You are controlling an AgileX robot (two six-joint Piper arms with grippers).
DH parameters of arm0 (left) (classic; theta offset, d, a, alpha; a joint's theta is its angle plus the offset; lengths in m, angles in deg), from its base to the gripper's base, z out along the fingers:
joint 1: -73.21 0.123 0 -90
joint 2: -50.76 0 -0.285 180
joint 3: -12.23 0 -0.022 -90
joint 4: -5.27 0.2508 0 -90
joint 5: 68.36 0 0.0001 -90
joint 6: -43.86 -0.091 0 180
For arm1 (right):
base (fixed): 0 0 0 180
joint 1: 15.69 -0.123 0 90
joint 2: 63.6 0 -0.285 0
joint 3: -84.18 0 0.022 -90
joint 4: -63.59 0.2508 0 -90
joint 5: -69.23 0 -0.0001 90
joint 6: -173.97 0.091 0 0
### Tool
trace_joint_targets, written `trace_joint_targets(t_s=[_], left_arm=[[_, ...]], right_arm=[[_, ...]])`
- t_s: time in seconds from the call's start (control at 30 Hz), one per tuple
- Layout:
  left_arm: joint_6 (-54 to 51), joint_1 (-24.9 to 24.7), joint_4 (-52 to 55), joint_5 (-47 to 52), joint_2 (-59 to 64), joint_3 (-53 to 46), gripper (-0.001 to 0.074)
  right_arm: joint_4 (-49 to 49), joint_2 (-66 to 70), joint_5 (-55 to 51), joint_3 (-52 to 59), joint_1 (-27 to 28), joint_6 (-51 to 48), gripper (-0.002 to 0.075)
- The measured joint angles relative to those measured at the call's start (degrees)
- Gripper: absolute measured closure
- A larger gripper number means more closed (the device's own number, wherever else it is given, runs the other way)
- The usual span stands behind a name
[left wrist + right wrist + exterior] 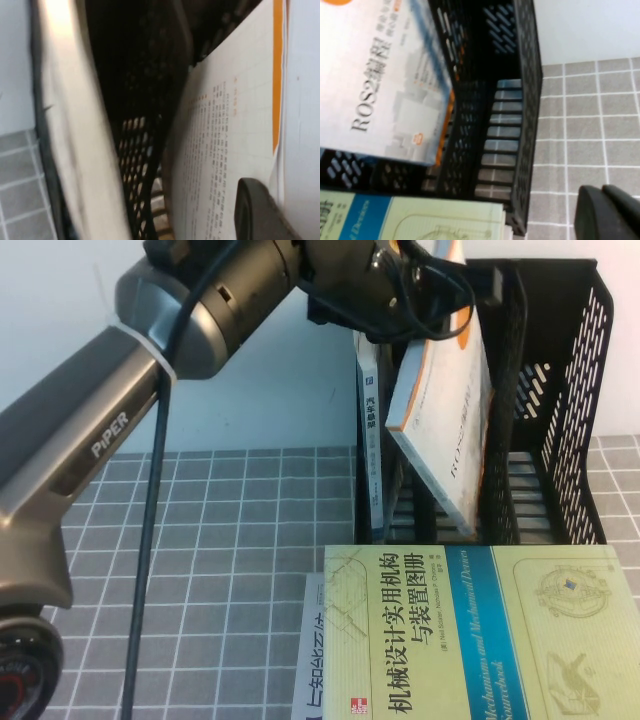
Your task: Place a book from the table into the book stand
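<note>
My left gripper (432,302) reaches in from the upper left and is shut on the top edge of a white and orange ROS2 book (445,410). The book hangs tilted inside the black mesh book stand (560,410), its lower corner near the stand's floor. In the left wrist view one dark finger (252,207) presses on the book's printed cover (225,140). The book also shows in the right wrist view (385,85), in front of the stand (525,100). My right gripper (606,214) is shut and empty, high over the tiled table right of the stand.
A book with a blue and white spine (370,430) stands upright in the stand's left slot. A large green book (480,630) lies on the table in front of the stand, on top of a white book (310,665). Grey tiled table (220,540) lies open to the left.
</note>
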Motion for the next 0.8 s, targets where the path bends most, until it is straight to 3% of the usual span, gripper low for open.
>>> trace_joint_targets(t_s=[0.07,0.23,0.33,0.43,0.63,0.8], left_arm=[[-3.2,0.0,-1.2,-1.4,0.1,0.0,0.0589],[-4.9,0.0,-1.8,-7.0,-0.5,0.6,0.0414],[-5.1,0.0,-1.3,-8.8,-0.8,0.7,0.0388],[-5.1,0.0,0.9,-9.5,-1.1,0.7,0.0441],[-7.8,0.0,5.2,-7.8,-6.3,0.7,0.0684],[-17.6,0.0,5.6,-2.9,-14.4,0.7,0.0729]], right_arm=[[0.4,0.0,-1.3,0.0,0.0,-1.1,0.0729],[0.9,0.0,-4.9,0.0,0.0,-2.8,0.0729],[1.8,0.0,-7.5,0.0,0.0,-4.2,0.0729],[2.4,0.0,-10.6,0.0,0.0,-5.8,0.0729],[3.0,0.0,-18.8,0.0,-0.1,-8.4,0.0729],[2.2,-0.3,-27.5,0.0,-1.9,-12.4,0.0729]])
